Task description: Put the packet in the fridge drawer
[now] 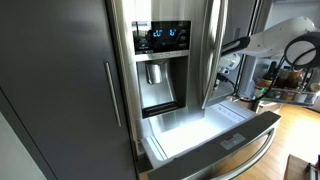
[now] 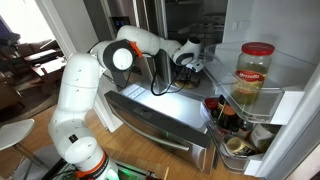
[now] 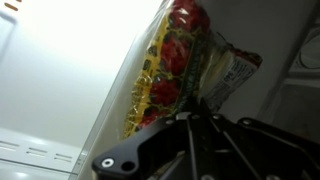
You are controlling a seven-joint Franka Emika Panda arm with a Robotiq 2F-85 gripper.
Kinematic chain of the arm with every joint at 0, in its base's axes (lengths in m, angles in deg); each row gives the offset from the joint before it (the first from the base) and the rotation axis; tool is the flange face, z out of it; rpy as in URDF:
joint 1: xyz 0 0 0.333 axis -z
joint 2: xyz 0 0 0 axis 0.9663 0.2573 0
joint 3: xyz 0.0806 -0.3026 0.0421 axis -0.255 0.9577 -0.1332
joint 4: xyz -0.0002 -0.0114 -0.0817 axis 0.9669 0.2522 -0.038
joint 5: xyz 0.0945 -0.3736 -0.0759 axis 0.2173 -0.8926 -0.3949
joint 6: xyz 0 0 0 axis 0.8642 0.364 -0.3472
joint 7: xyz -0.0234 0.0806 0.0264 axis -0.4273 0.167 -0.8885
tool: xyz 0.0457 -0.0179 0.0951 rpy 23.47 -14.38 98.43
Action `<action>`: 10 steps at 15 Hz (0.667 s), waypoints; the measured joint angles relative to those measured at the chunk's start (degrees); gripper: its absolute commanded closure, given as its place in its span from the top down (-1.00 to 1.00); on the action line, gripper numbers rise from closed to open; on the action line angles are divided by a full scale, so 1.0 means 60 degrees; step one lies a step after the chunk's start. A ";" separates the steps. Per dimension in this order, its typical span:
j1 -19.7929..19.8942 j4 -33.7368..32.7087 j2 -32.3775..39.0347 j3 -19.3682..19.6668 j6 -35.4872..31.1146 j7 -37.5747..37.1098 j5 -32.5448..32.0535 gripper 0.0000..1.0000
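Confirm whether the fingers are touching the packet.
Touching. The wrist view shows the packet with its lower end pinched between the fingers, and no gap is visible where they meet.

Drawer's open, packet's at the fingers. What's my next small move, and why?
Probably lift the packet off the fridge floor. In the wrist view the packet seems pinched at the fingertips, and the drawer stands open in front of the gripper, which is still over the fridge floor.
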 measured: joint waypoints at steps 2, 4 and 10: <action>-0.0005 0.0098 -0.0127 0.0000 0.0144 0.0021 0.0000 -0.99; -0.0005 0.0196 -0.0323 0.0000 0.0486 0.0154 0.0000 -0.99; -0.0069 0.1395 -0.1648 0.0236 0.2090 0.1495 -0.0359 -0.99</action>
